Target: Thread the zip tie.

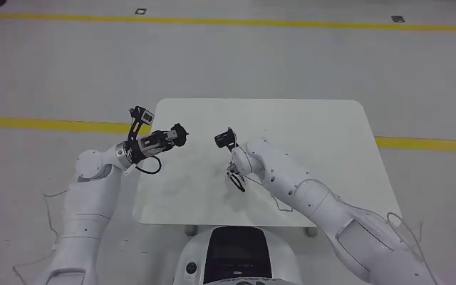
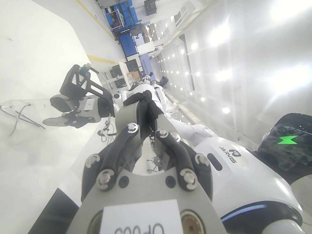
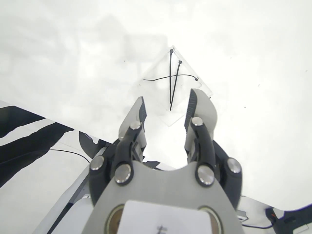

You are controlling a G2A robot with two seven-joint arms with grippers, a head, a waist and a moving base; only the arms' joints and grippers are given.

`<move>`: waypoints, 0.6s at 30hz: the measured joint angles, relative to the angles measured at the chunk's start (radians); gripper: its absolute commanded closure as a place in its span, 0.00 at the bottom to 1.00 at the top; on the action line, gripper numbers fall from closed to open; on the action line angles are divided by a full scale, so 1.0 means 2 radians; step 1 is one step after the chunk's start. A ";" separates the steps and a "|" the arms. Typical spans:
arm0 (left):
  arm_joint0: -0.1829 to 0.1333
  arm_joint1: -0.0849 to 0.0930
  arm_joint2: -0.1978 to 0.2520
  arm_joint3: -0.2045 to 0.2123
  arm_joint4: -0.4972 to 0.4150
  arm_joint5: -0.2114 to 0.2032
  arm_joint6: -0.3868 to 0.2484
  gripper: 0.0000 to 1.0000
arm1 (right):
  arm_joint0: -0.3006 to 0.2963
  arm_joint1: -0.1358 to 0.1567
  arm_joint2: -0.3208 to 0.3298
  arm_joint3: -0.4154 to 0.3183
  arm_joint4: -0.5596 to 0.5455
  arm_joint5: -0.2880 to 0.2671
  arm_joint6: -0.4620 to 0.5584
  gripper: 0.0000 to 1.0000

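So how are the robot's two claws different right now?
The right gripper is open wide; the left gripper is shut. The right gripper faces down at the zip ties; the left gripper points sideways, toward the right one. Both have the same build, and both are over the table.

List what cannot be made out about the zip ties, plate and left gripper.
1. Zip ties: which lies on top where they cross; too thin, right wrist view.
2. Clear plate: one end cut off by the left wrist view's edge.
3. Left gripper: whether its shut jaws pinch anything; they cover their own tips in the left wrist view.
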 measured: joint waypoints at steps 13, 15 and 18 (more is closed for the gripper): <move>0.000 0.000 0.000 0.000 0.000 0.000 0.000 1.00 | 0.004 -0.035 -0.006 0.078 -0.003 0.000 -0.035 1.00; 0.000 0.000 0.000 0.000 0.000 0.000 0.000 1.00 | 0.006 -0.041 -0.011 0.092 -0.011 0.000 -0.042 1.00; 0.000 0.000 0.000 0.000 0.000 0.000 0.000 1.00 | 0.009 -0.050 -0.015 0.109 -0.025 0.000 -0.050 0.91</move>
